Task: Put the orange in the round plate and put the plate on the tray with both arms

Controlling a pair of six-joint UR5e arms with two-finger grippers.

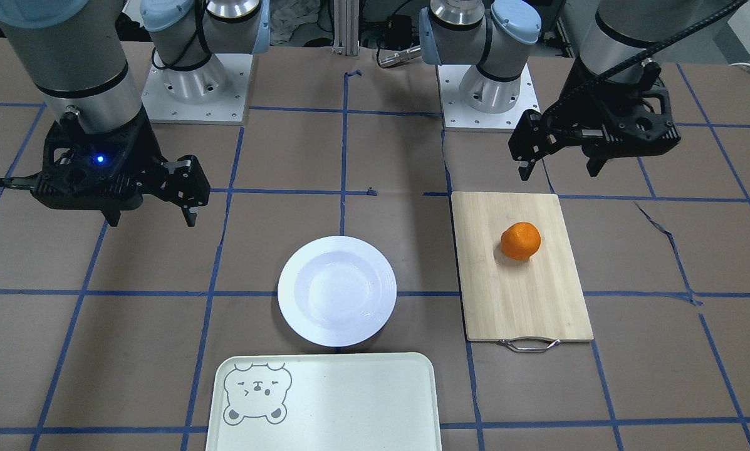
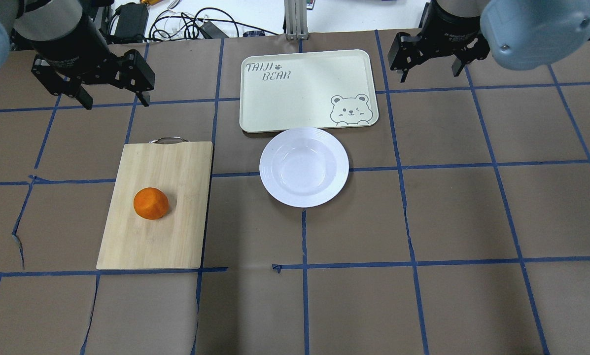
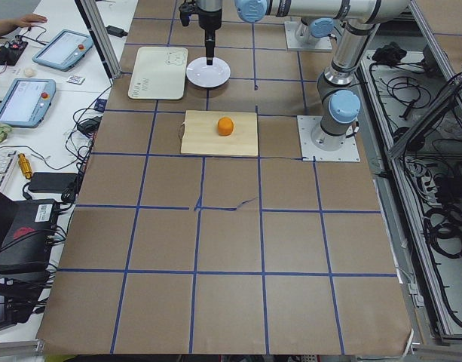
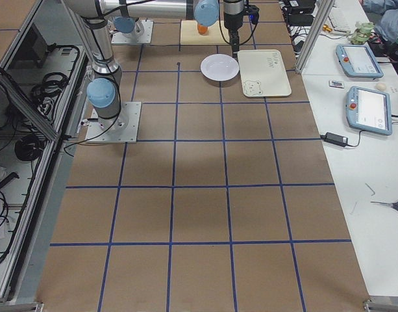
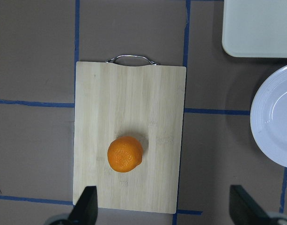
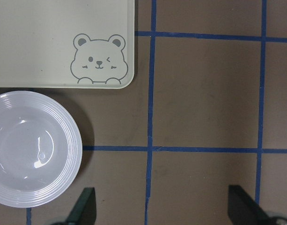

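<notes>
The orange (image 2: 151,203) lies on a light wooden cutting board (image 2: 176,167) on my left side; the left wrist view shows the orange (image 5: 125,153) just ahead of the fingers. The white round plate (image 2: 304,166) sits empty at table centre, touching or just short of the near edge of the cream bear tray (image 2: 299,93). High above the board's handle end, my left gripper (image 2: 117,102) hangs open and empty. To the right of the tray my right gripper (image 2: 430,74) is held high, also open and empty; its wrist view shows the plate (image 6: 33,150) and tray (image 6: 59,42).
The board's metal handle (image 2: 167,140) points toward the far edge. Cables and power bricks (image 2: 176,22) lie beyond the table's far edge. Both arm bases (image 1: 193,81) stand at the robot's side. Tablets (image 4: 364,107) rest on a side desk.
</notes>
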